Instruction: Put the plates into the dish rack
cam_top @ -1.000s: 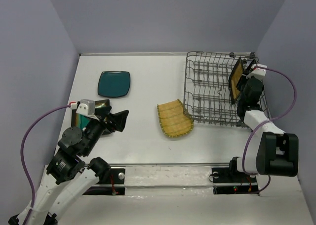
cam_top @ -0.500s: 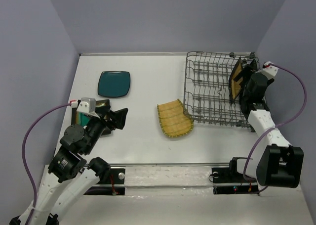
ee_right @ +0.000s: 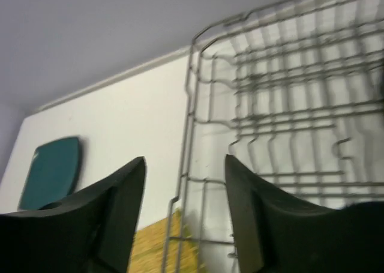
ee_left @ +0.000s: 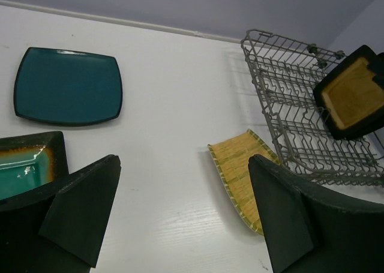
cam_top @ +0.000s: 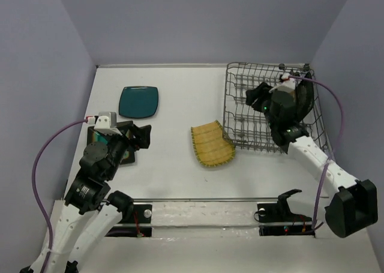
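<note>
Two plates, the mustard plate point(ee_left: 354, 96) and a black one, stand in the dish rack point(cam_top: 228, 108) at upper right. Right hand point(cam_top: 255, 97) hovers over the rack, fingers apart and empty. Left hand point(cam_top: 143, 136), also apart, hangs by the rimmed teal plate point(ee_left: 24, 165) at left; gripping its edge looks next.

The top external camera looks down from high at the near edge over the whole table point(cam_top: 180, 87). The left wrist camera looks low past the left gripper point(ee_left: 183, 183), with the dish rack point(ee_left: 300, 105) ahead and to the right. The right wrist camera sits close, the rack just beyond the right gripper point(ee_right: 186, 165). All three share the rack, the yellow ribbed plate point(cam_top: 211, 144) and the plain teal plate point(cam_top: 138, 102).
</note>
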Robot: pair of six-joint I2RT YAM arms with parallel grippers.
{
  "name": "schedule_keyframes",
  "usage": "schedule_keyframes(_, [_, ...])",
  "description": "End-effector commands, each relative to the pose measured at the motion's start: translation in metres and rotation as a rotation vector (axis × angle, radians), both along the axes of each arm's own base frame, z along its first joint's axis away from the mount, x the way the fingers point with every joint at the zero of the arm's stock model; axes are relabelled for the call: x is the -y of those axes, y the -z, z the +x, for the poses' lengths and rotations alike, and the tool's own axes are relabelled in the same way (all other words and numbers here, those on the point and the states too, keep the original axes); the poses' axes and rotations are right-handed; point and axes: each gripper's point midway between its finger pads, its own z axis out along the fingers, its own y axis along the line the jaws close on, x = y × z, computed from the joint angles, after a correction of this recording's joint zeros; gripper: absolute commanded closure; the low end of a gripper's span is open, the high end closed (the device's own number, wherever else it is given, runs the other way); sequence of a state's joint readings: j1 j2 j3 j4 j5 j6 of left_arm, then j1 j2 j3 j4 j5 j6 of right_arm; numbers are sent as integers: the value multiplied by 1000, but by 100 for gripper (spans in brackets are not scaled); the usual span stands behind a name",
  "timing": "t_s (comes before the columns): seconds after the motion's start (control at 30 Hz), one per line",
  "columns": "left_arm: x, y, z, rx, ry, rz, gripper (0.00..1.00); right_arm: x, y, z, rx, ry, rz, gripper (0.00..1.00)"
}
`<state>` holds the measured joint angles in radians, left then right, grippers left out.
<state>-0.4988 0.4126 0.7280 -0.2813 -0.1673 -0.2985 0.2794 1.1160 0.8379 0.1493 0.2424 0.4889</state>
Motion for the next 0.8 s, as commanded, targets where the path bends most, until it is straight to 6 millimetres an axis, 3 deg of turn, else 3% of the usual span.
schedule_keyframes(0.0, [-16, -18, 6, 48, -87, -41, 1, -111, -3, -11, -15, -310, 87, 59])
schedule_keyframes(0.07, [-24, -21, 5, 60, -122, -52, 1, -152, 3, -19, -32, -406, 108, 74])
schedule_keyframes(0.1, [-28, -24, 3, 71, -142, -60, 1, -185, -9, -29, -7, -489, 144, 84])
schedule_keyframes(0.13, [-34, -26, 2, 81, -168, -65, 1, -224, 13, -41, -57, -586, 138, 88])
schedule_keyframes(0.17, [-37, -29, 1, 90, -180, -71, 1, -232, 17, -35, -65, -597, 147, 90])
schedule_keyframes(0.2, [-41, -31, 0, 103, -197, -77, 1, -264, 5, -44, -40, -669, 181, 91])
schedule_keyframes(0.23, [-43, -32, -1, 107, -205, -81, 1, -292, 34, -49, -108, -758, 176, 89])
schedule_keyframes(0.27, [-43, -32, -1, 108, -207, -86, 1, -316, 40, -63, -129, -821, 184, 85])
schedule_keyframes(0.3, [-44, -32, -1, 106, -208, -87, 1, -333, 43, -67, -137, -849, 205, 71])
schedule_keyframes(0.37, [-44, -29, 1, 96, -210, -84, 1, -362, 44, -71, -141, -896, 226, 52])
schedule_keyframes(0.4, [-44, -29, 1, 93, -210, -84, 1, -380, 72, -73, -195, -917, 213, 44])
schedule_keyframes(0.43, [-43, -28, 2, 90, -210, -84, 1, -395, 78, -80, -219, -945, 228, 33])
schedule_keyframes(0.47, [-43, -28, 2, 93, -210, -84, 1, -410, 69, -80, -206, -974, 249, 30])
schedule_keyframes(0.5, [-43, -28, 2, 92, -209, -82, 1, -421, 98, -77, -270, -978, 248, 25])
schedule_keyframes(0.53, [-43, -28, 3, 91, -210, -81, 1, -431, 105, -80, -289, -998, 252, 25])
schedule_keyframes(0.57, [-43, -27, 3, 89, -212, -82, 1, -442, 100, -77, -289, -1015, 275, 25])
schedule_keyframes(0.6, [-43, -27, 3, 89, -209, -82, 1, -450, 126, -76, -350, -1021, 280, 24])
schedule_keyframes(0.63, [-43, -26, 3, 86, -209, -82, 1, -460, 133, -85, -373, -1068, 285, 24])
schedule_keyframes(0.67, [-43, -26, 3, 86, -209, -82, 1, -470, 125, -80, -358, -1080, 303, 24])
schedule_keyframes(0.77, [-43, -27, 3, 92, -208, -82, 1, -496, 150, -88, -429, -1131, 299, 24])
